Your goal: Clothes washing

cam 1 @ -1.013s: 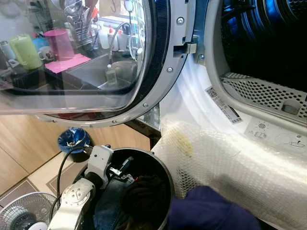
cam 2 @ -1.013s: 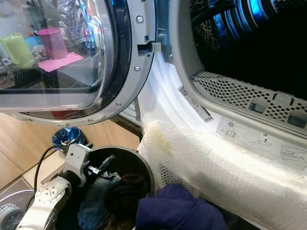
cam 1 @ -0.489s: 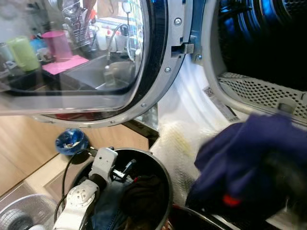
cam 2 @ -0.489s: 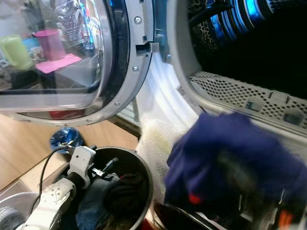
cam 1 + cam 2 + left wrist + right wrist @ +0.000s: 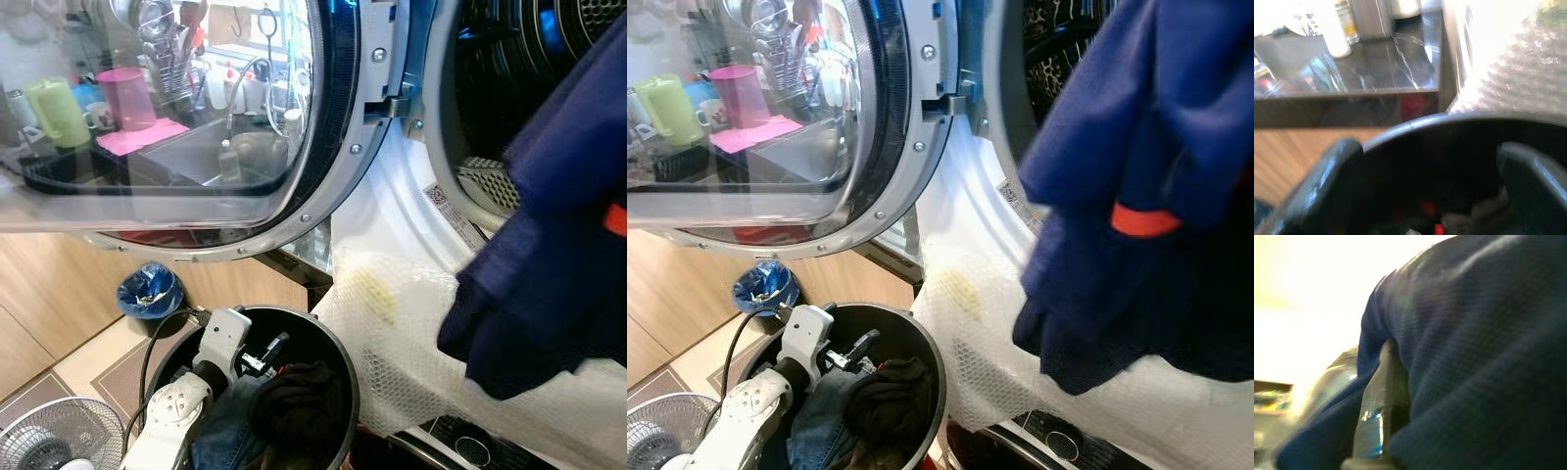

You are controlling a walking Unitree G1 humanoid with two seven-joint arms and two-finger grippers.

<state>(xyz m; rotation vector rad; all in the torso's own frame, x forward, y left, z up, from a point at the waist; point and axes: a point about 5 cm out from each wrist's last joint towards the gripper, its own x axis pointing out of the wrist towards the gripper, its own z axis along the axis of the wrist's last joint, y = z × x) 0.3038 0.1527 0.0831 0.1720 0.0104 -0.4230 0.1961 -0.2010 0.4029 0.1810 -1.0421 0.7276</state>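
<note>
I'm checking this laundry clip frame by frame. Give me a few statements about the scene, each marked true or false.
1. A navy garment hangs lifted in front of the washer opening. True.
2. The washer door is closed. False: it stands swung open to the robot's left.
3. The left gripper sits at the black laundry bucket, which has dark clothes in it. True.
4. The black laundry bucket is empty. False: dark clothes lie inside.
5. The right gripper has the navy garment draped over a finger. True.
6. Bubble wrap covers the washer's front below the opening. True.
</note>
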